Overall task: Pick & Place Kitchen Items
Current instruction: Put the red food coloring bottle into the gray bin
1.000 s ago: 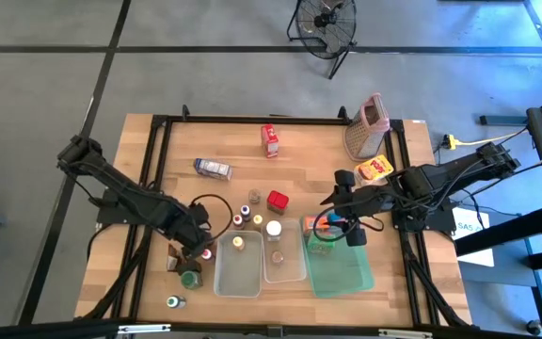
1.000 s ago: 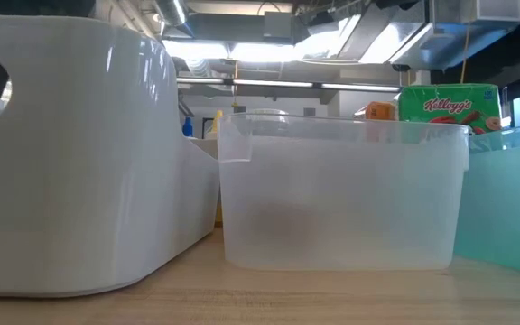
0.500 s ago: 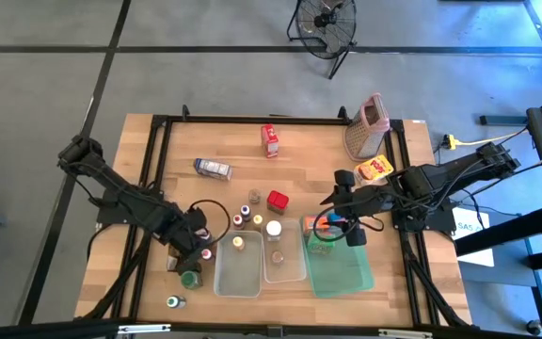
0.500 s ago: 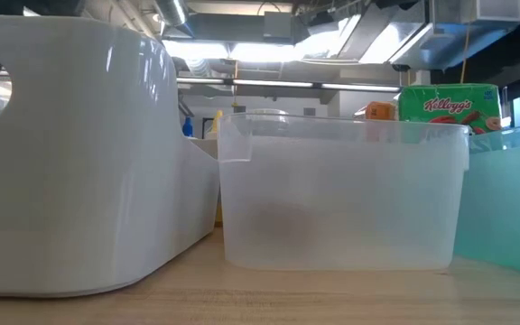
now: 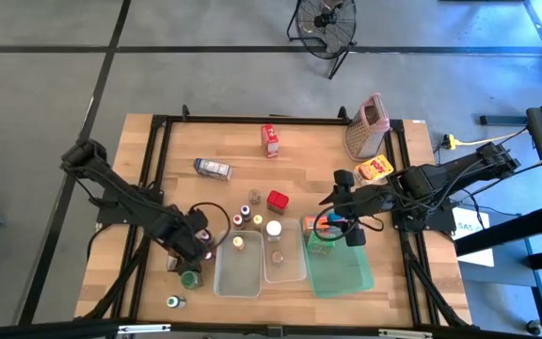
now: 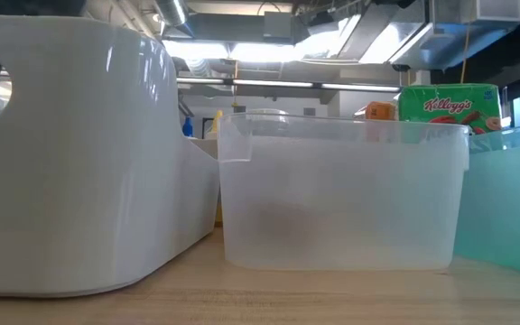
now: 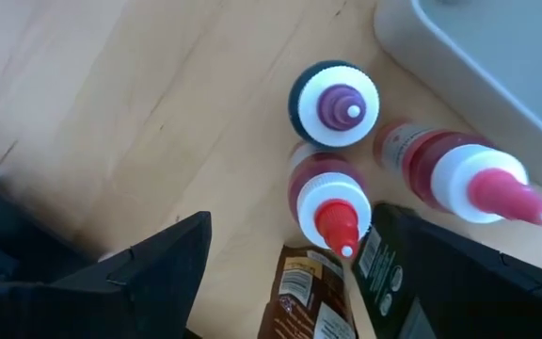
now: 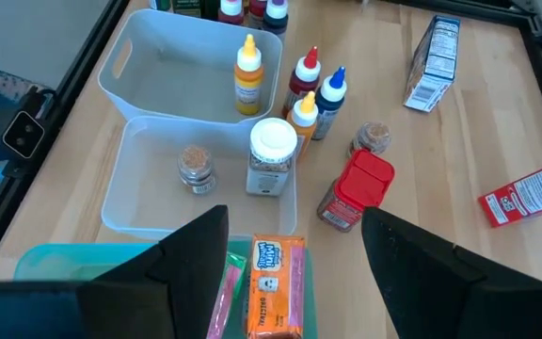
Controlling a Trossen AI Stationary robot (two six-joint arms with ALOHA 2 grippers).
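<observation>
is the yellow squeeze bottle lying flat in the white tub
No, the yellow squeeze bottle stands upright inside the white tub.

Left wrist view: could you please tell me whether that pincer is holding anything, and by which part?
Nothing is held: the left pincer stands open above a red-capped bottle.

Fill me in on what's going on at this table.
Two robot arms are sorting small groceries. The left gripper, open, hovers over a red-tipped bottle beside the white tub. The right gripper, open and empty, waits over the green tray. A yellow bottle already stands in the white tub.
</observation>
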